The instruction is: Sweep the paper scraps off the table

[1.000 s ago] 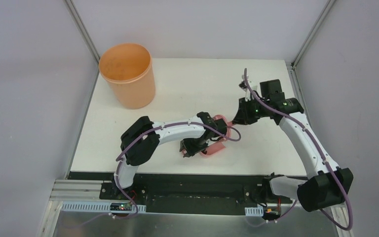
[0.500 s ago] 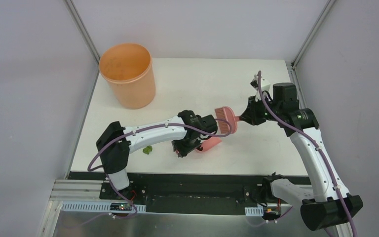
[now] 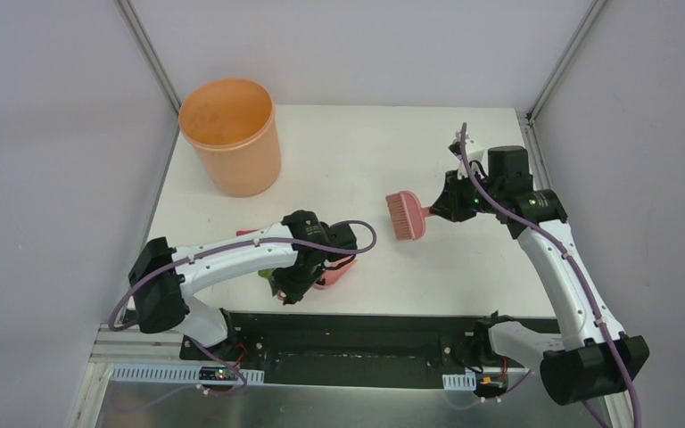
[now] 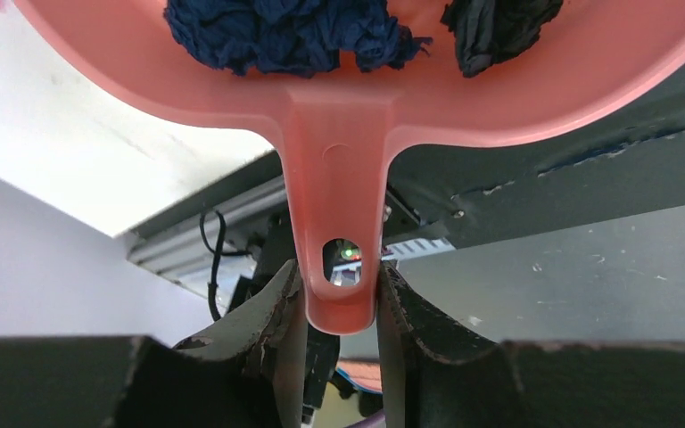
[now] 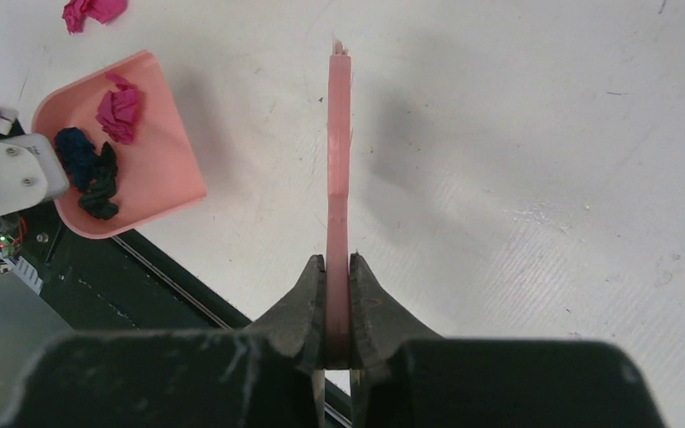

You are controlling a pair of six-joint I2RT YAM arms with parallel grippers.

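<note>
Paper scraps (image 5: 78, 153) are lying in the pink dustpan (image 5: 156, 165) near the front edge of the table (image 3: 357, 147). A dark blue wad (image 4: 285, 31) and a black wad (image 5: 100, 198) are sitting against its back wall by the handle, and a magenta wad (image 5: 120, 109) is resting nearer its open mouth. The left gripper (image 4: 338, 283) is pinching the dustpan's handle between both fingers, right at the hanging hole. The left arm is lying low over the table, stretching rightward from its base with the wrist curling back toward the near edge. A loose magenta wad (image 5: 91, 11) is lying on the bare table near the pan, to its left, and what may be an olive green wad (image 3: 268, 271) is peeping out from under the left forearm, mostly hidden. Farther in, the right gripper (image 5: 337, 267) is clamping the thin handle of the pink brush (image 3: 403, 215), holding its bristle head out to the left, well apart from the dustpan. The right arm is rising from its base and bending leftward at the wrist. At the far left corner an orange bucket (image 3: 232, 135) is standing upright.
</note>
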